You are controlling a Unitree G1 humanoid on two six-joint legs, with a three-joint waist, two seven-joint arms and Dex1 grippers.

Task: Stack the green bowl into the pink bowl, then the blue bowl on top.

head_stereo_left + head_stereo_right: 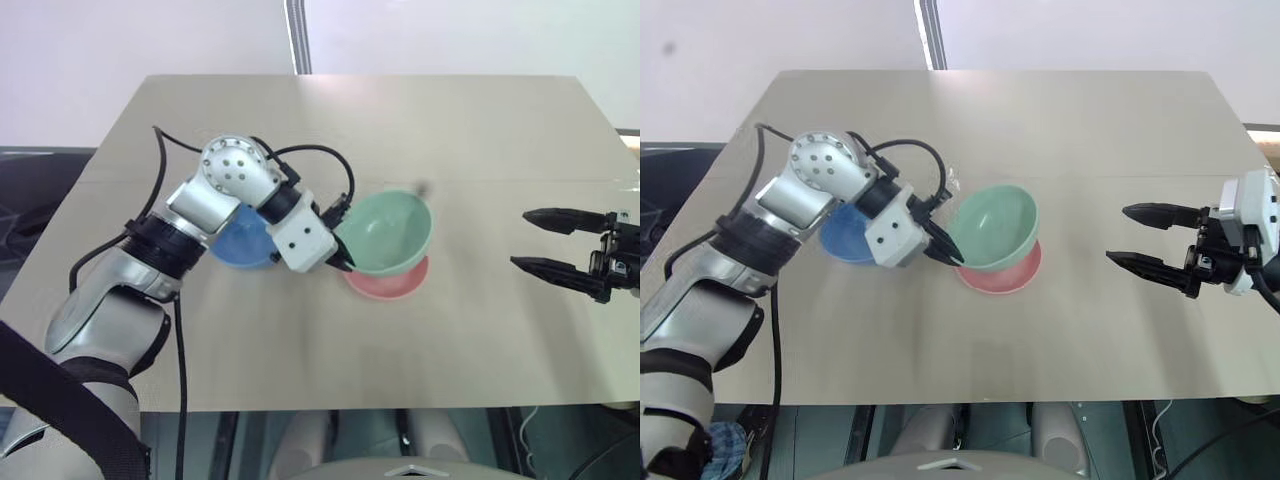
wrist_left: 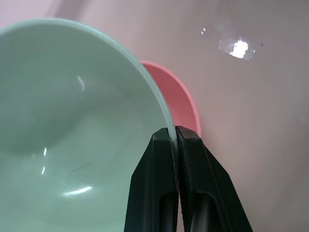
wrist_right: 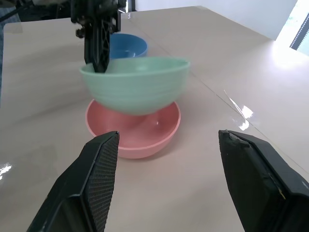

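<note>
My left hand is clamped on the green bowl's rim at frame centre, tilted over the pink bowl. I should level it, centre it, lower, then release. My right hand hangs apart, mid-right.

I see a broad, flat, pale beige table with a smooth matte top, and a faint straight seam runs across it from side to side. Beyond its far edge stands a plain white wall, broken by one slim grey upright strip. A small bright glare spot lies on the tabletop.
</note>
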